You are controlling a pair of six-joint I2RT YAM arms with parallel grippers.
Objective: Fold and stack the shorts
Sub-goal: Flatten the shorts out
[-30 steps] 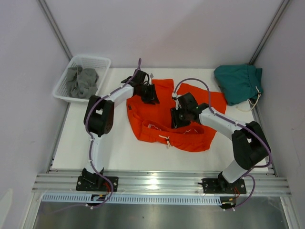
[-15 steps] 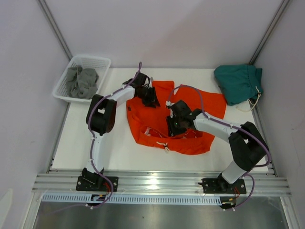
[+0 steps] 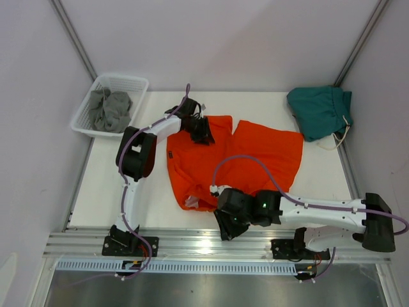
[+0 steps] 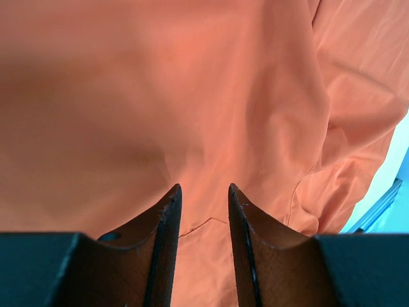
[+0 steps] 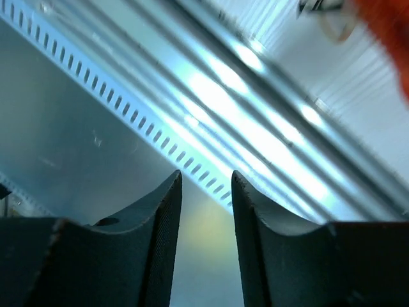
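The orange shorts [image 3: 255, 157] lie spread in the middle of the table, with a bit of whitish inner fabric at their near left corner. My left gripper [image 3: 204, 134] is open, low over their far left part. In the left wrist view the orange cloth [image 4: 192, 96] fills the frame beyond the gripper [image 4: 203, 187]. My right gripper [image 3: 223, 230] is open and empty at the table's front edge, just past the shorts' near hem. Its wrist view shows the gripper [image 5: 206, 173] over the metal rail [image 5: 255, 121]. The teal shorts [image 3: 319, 112] lie bunched at the back right.
A white basket [image 3: 137, 83] holding grey cloth [image 3: 108, 109] stands at the back left corner. Aluminium rails [image 3: 211, 246] run along the front edge. A white cord [image 3: 342, 137] trails from the teal shorts near the right edge.
My right gripper has swung from over the middle of the orange shorts down to the front edge. The shorts now lie flatter and more spread. The left gripper has barely moved.
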